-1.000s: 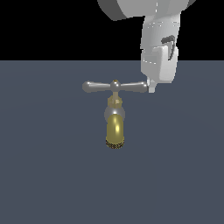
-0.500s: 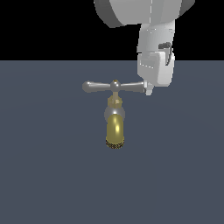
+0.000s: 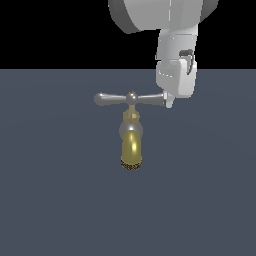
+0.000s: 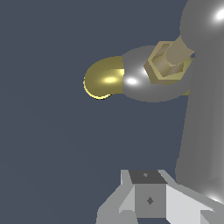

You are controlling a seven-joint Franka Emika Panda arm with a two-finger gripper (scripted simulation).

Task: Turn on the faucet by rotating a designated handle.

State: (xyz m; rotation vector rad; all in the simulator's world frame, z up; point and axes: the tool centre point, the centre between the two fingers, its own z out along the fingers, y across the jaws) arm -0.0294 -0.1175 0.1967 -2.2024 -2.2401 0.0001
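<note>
The gripper (image 3: pixel 170 102) sits at one end of the handle (image 3: pixel 131 99), covering the bulb on the exterior view's right; the rest of the bar runs away from it, level, toward the free bulb on the far side. Whether the fingers are spread or closed I cannot tell — only a fingertip shows below the hand, and the wrist view shows only a grey finger base (image 4: pixel 148 199) beside the bar (image 4: pixel 201 100). Nothing looks clamped. The faucet (image 3: pixel 131 142) hangs below and to the side of the gripper, brass spout pointing down. The handle looks rigid, polished metal, so probably slick — a push on the rounded end may slide off. Judging by the long lever arm, contact near the bulb gives the most turning force; the hub gives almost none.
</note>
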